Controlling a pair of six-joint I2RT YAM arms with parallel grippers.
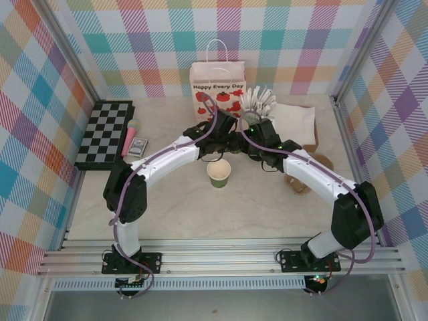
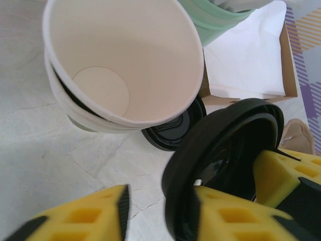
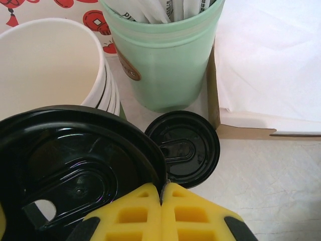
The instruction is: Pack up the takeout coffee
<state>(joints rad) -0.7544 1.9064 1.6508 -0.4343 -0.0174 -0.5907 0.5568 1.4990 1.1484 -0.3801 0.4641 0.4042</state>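
Right claw (image 3: pixel 161 190) pinches round black plastic lid (image 3: pixel 75 168); left claw (image 2: pixel 160 198) seemingly released; open dark-green paper cup (image 1: pixel 219 172) stands baseward of white paper bag (image 1: pixel 217 87).

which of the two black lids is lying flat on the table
The lid beside the mint cup. The other lid is up off the table, pinched at its rim by the right gripper.

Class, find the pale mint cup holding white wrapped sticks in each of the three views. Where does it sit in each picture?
Top external: mint cup at the back of the table, just right of centre.
Left wrist: mint cup at the top edge, right of centre.
Right wrist: mint cup at upper centre, large.
Shared landmark: the white paper lies just right of it.
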